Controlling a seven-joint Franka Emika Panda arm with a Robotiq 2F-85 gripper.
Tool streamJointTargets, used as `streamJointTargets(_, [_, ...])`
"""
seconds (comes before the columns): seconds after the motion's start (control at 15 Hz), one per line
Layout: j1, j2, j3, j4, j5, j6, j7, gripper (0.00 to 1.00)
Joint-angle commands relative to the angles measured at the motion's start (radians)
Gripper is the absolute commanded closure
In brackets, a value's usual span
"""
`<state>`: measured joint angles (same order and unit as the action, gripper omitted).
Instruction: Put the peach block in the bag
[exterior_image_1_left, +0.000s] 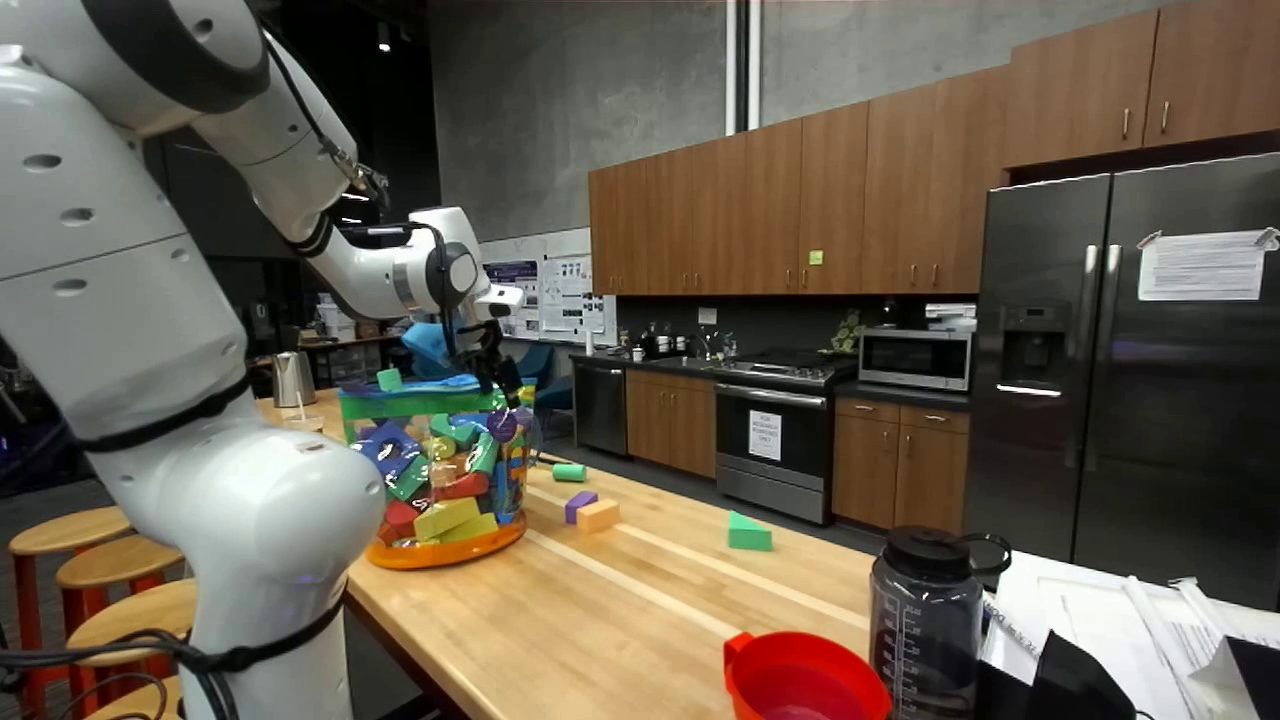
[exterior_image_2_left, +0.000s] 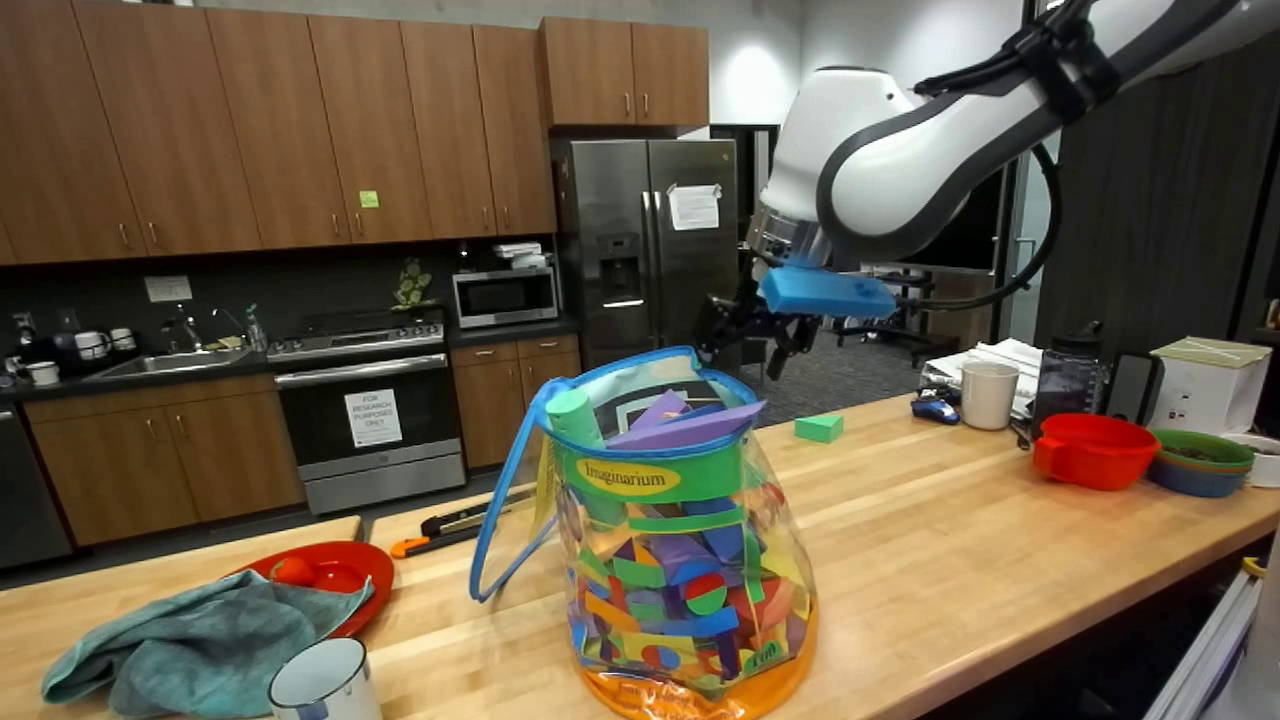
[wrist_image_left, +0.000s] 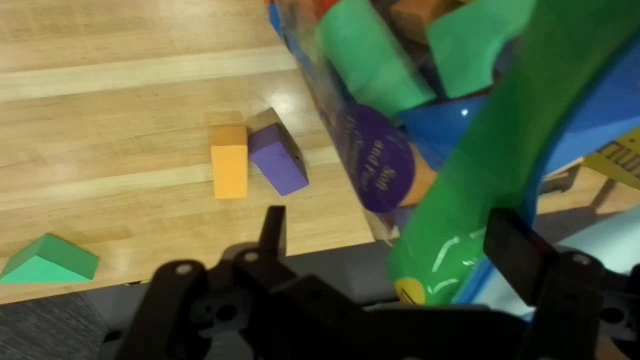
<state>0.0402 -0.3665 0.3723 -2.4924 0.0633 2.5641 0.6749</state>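
Gripper (wrist_image_left: 392, 225) spread wide, empty; contact with the bag (wrist_image_left: 475, 185) uncertain. Peach block (wrist_image_left: 230, 167) on the table (wrist_image_left: 125, 130), wrist view, ten o'clock from gripper.

Bag (exterior_image_2_left: 705, 482): clear glossy plastic, creased. Peach block (wrist_image_left: 230, 170): smooth, matt. Table (exterior_image_2_left: 950, 520): smooth wood, light sheen. Pincer (wrist_image_left: 389, 235): matt. Towel (exterior_image_2_left: 220, 642): soft matt cloth. Red bowl (exterior_image_2_left: 1095, 465): glossy plastic. Fridge (exterior_image_2_left: 678, 280): satin metal. Cabinets (exterior_image_1_left: 790, 210): grained wood. Bottle (exterior_image_1_left: 925, 625): translucent glossy plastic.
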Motion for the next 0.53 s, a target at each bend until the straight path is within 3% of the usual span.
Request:
streamJointTargets(0.0, [-0.038,0.123,0.087,0.174,-0.120,0.036,0.219,0.00])
streamJointTargets(0.13, [-0.052,0.182,0.108,0.264,-0.217,0.059,0.340,0.00])
streamJointTargets(0.33, [-0.032,0.246,0.071,0.342,-0.316,0.111,0.447,0.00])
streamJointTargets(0.47, [-0.080,0.279,0.093,0.374,-0.363,0.172,0.501,0.00])
